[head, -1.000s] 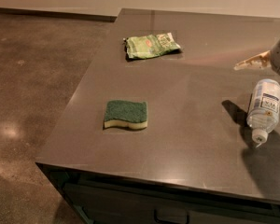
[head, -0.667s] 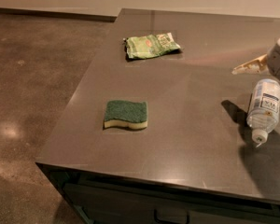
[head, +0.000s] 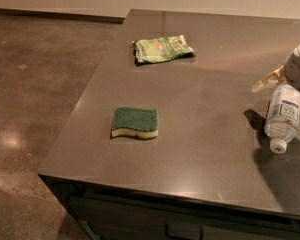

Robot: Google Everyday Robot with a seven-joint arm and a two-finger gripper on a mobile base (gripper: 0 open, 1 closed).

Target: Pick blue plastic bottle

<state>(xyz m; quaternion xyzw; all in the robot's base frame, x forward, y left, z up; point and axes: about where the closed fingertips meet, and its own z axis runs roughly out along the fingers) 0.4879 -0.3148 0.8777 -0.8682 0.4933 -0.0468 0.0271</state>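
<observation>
The blue plastic bottle (head: 282,115) lies on its side near the right edge of the dark grey table (head: 200,134). It is clear and pale bluish, with a white label and its white cap pointing toward the front edge. My gripper (head: 285,75) comes in from the right edge of the camera view, just behind and above the bottle's base, and is partly cut off by the frame. It holds nothing that I can see.
A green-and-yellow sponge (head: 135,122) lies left of the table's centre. A green foil snack bag (head: 162,49) lies toward the back. The table's left and front edges drop to a brown polished floor (head: 35,84). A drawer handle (head: 182,232) shows below the front edge.
My gripper has dropped slightly, closer to the bottle's base. The bottle, sponge and snack bag have not moved.
</observation>
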